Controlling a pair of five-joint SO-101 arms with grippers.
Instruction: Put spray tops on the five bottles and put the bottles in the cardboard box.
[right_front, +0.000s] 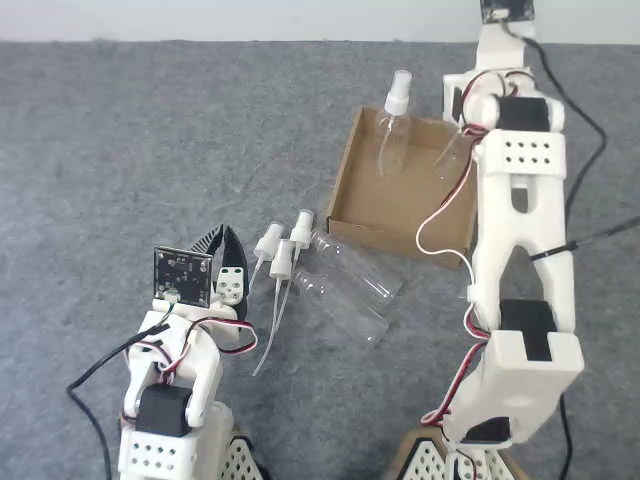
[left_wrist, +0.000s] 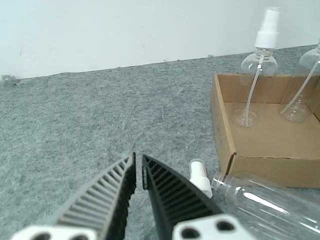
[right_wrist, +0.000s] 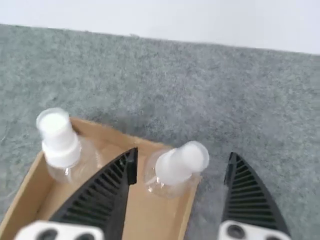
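Observation:
Two clear bottles with white spray tops stand in the cardboard box (right_front: 345, 190). One bottle (right_wrist: 57, 137) is at the box's far left. The other capped bottle (right_wrist: 180, 162) sits between the fingers of my open right gripper (right_wrist: 182, 156), with a gap on each side. Two uncapped bottles (right_front: 355, 268) (right_front: 340, 305) lie on the mat in front of the box. Three loose spray tops (right_front: 270, 238) (right_front: 302, 224) (right_front: 283, 258) lie by their necks. My left gripper (right_front: 226, 243) is shut and holds nothing, just left of the spray tops; one spray top (left_wrist: 200, 177) lies beside its fingers.
The right arm (right_front: 520, 200) stretches over the box's right side and hides part of it. Grey mat (right_front: 150, 140) spreads out left of the box and behind it. A white wall borders the far edge.

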